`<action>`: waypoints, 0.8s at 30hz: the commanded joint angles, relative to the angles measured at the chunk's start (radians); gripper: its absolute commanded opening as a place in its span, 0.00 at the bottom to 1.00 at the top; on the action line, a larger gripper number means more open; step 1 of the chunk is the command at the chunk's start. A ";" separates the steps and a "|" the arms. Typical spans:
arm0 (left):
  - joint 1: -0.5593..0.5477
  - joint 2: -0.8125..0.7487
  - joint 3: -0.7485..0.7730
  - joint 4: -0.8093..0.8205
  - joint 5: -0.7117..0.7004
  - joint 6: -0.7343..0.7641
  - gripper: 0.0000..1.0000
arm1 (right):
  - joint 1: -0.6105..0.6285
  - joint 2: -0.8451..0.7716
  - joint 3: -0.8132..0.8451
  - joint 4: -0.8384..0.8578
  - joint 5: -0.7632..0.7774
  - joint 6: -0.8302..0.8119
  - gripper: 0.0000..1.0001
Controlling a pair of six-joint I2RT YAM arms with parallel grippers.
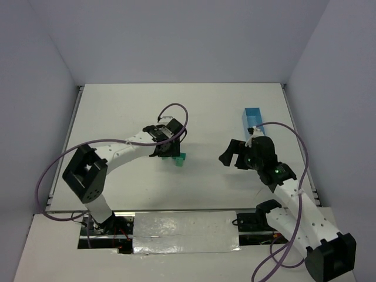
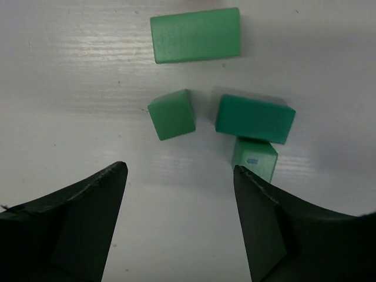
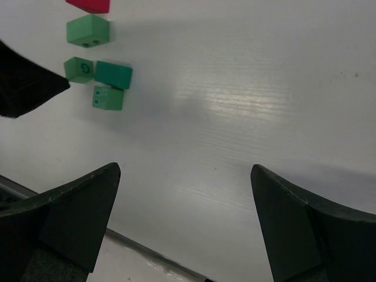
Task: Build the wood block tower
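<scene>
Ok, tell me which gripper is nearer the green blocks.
Left. The left gripper hovers right by the green blocks; the right gripper hangs well off to their right.

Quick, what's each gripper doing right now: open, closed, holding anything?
Left gripper: open, holding nothing.
Right gripper: open, holding nothing.

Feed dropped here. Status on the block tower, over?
Left gripper open, empty, over green blocks. Right gripper open, empty. Red block beside them; no tower yet. Nothing blocking.
</scene>
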 commanded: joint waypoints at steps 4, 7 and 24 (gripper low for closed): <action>0.048 0.098 0.074 0.001 -0.077 -0.096 0.71 | 0.022 -0.058 -0.018 0.042 -0.067 -0.019 0.99; 0.065 0.133 0.086 -0.013 -0.086 -0.110 0.70 | 0.025 -0.049 -0.018 0.050 -0.086 -0.026 0.99; 0.088 0.187 -0.014 0.092 -0.012 -0.121 0.40 | 0.051 -0.076 -0.003 0.033 -0.086 -0.044 0.98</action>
